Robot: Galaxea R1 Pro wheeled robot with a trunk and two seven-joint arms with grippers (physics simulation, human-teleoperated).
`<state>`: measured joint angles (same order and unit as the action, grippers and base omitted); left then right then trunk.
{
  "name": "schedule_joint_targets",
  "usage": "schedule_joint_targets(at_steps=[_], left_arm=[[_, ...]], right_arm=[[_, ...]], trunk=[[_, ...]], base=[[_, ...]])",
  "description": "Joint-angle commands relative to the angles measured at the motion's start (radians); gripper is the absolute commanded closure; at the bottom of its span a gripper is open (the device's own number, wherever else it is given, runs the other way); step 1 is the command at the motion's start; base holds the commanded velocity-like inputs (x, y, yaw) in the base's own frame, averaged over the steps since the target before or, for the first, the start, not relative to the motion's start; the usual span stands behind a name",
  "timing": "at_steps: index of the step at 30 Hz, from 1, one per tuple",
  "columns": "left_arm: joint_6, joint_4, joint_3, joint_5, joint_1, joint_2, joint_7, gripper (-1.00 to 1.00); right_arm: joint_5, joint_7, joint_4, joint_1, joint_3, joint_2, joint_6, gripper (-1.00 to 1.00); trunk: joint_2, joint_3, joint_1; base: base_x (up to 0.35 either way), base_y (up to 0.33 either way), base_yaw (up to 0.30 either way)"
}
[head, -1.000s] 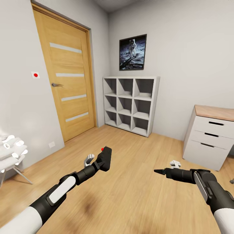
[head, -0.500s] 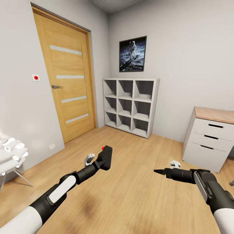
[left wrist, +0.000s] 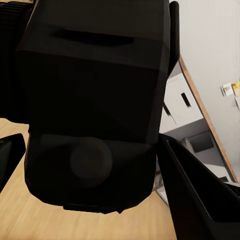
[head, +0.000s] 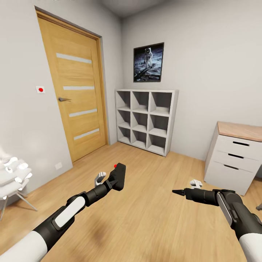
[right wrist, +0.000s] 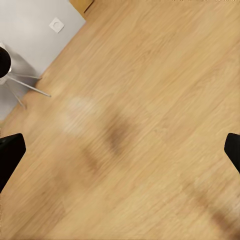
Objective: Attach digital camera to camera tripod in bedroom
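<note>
- I am carrying the camera through the bedroom toward the tripod, which I am not yet seeing; the attaching step is not begun.
- My left gripper is clenching the camera, held out over the floor at near left, red button up; in the left wrist view its black body is sitting between my jaws.
- My right gripper is holding nothing; in the right wrist view the fingertips are standing wide apart over bare floor, though in the head view they are looking closed to a point, so I am calling it released.
- Ahead are the door at far left, the shelves in the far corner, the drawers at right.
- Next, I judge, I need to be turning until the tripod comes into sight, keeping the grip firm.
- Against the picture a second ago, the whole view is sitting slightly lower and shifted, so my head or base is moving; both arms are keeping their pose.
</note>
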<state>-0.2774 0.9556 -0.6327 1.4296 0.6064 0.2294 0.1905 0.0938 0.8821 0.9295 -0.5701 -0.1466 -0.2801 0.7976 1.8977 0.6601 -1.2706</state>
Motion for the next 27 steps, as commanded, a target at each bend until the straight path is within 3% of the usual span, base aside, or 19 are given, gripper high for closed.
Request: schedule_joint_targets(at_steps=[1,27], left_arm=[[-0.002,0.000,-0.002,0.008,0.001,0.001,0.002,1.00],[-0.003,-0.005,-0.001,0.009,0.001,0.003,0.001,1.00]], right_arm=[[0.007,-0.002,0.000,-0.001,-0.001,0.000,0.008,-1.00],[0.008,-0.002,0.000,-0.001,-0.001,0.000,0.008,-1.00]], trunk=[[-0.007,-0.002,0.004],[-0.189,-0.084,0.104]], base=[[0.000,0.000,0.000],[0.000,0.000,0.000]])
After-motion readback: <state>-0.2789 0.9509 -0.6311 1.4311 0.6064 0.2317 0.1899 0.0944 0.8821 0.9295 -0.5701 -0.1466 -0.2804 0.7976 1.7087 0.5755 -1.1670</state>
